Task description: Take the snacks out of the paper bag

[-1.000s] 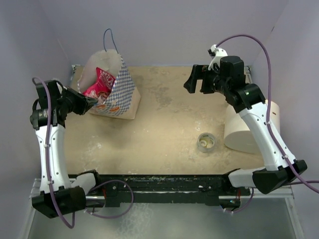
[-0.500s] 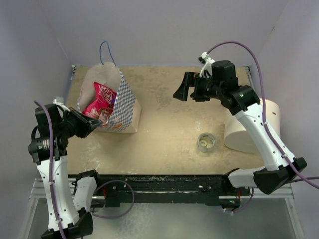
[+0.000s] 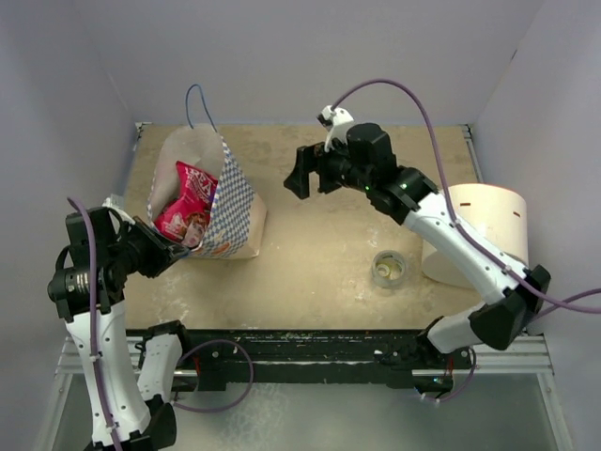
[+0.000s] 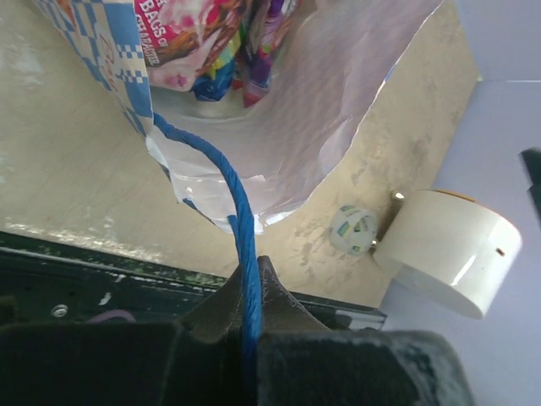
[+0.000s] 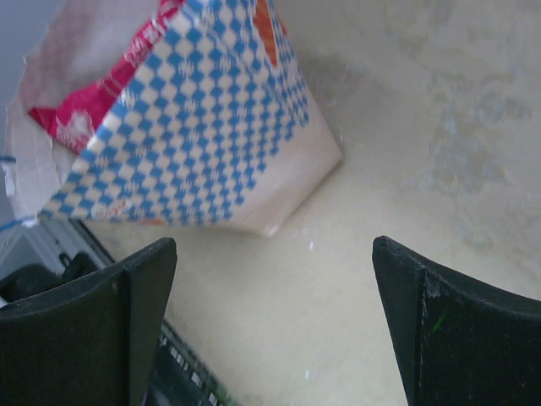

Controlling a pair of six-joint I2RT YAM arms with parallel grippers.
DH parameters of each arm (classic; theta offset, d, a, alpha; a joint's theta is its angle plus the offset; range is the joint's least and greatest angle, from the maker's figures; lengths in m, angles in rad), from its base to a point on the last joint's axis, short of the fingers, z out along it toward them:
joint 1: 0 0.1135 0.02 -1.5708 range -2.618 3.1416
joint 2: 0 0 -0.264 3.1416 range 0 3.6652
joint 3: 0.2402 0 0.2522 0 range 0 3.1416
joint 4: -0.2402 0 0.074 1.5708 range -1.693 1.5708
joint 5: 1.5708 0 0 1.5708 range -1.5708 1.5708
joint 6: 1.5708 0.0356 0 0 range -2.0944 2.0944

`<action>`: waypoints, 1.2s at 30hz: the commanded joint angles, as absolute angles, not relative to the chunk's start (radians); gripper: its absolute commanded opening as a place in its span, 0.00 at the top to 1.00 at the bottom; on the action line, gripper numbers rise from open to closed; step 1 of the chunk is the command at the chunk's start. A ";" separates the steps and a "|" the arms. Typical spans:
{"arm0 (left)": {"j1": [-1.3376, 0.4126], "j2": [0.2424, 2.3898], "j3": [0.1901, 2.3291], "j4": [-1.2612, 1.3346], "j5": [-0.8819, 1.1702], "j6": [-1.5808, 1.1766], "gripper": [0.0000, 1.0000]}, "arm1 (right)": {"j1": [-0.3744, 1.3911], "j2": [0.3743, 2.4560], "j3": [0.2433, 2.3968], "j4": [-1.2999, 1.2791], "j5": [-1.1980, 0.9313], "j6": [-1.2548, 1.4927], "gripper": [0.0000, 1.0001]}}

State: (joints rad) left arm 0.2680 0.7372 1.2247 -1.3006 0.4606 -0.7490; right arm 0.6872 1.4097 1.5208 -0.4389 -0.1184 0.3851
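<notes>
Top view: the left end effector [image 3: 172, 250] had drawn back nearward, tipping the paper bag [image 3: 230, 202] open ahead of it. The right end effector [image 3: 302, 174] had swung in beside that paper bag.

Left wrist: jaws were pressed together on the blue cord handle [image 4: 241, 203], with the snacks [image 4: 203, 42] beyond, inside.

Right wrist: jaws were spread with nothing between them, the paper bag just ahead, so a reach-in looked likely.

You can read white capitals "BAGS" near the top edge of the red-pink chip bag [image 4: 190, 42] in the left wrist view. The smaller line beneath it is too blurred to make out. The orange mark [image 5: 267, 25] on the paper bag [image 5: 194, 144] shows you no legible letters.
</notes>
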 commanded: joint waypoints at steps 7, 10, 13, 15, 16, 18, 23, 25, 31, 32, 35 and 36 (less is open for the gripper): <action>0.270 0.778 1.432 -1.508 0.223 -0.581 1.00 | 0.717 1.815 1.844 0.082 -0.195 0.213 0.00; 0.270 0.787 1.455 -1.547 0.148 -0.556 1.00 | 0.720 1.936 2.005 0.080 -0.210 0.240 0.00; 0.270 0.779 1.463 -1.549 0.113 -0.536 1.00 | 0.731 2.030 2.109 0.083 -0.221 0.286 0.06; 0.270 0.779 1.463 -1.548 0.094 -0.543 1.00 | 0.750 2.075 2.159 0.076 -0.203 0.285 0.08; 0.270 0.783 1.461 -1.549 0.091 -0.545 1.00 | 0.757 2.090 2.176 0.074 -0.193 0.292 0.08; 0.270 0.796 1.459 -1.549 0.097 -0.542 1.00 | 0.760 2.123 2.212 0.074 -0.165 0.336 0.10; 0.270 0.788 1.441 -1.549 0.121 -0.546 1.00 | 0.764 2.170 2.252 0.142 -0.143 0.394 0.24; 0.270 0.776 1.438 -1.549 0.125 -0.546 1.00 | 0.764 2.193 2.295 0.136 -0.137 0.410 0.39; 0.270 0.795 1.469 -1.548 0.130 -0.522 1.00 | 0.763 2.219 2.327 0.127 -0.144 0.511 0.84; 0.270 0.798 1.473 -1.547 0.128 -0.525 1.00 | 0.763 2.212 2.316 0.120 -0.144 0.528 0.90; 0.270 0.801 1.476 -1.545 0.116 -0.547 1.00 | 0.758 2.173 2.273 0.103 -0.151 0.540 1.00; 0.271 0.799 1.475 -1.544 0.113 -0.554 1.00 | 0.755 2.159 2.266 0.082 -0.143 0.526 1.00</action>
State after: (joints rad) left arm 0.2680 0.8009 1.4338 -1.5360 0.1230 -0.5564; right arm 0.7643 2.2353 2.2780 0.0723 -0.1505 0.4927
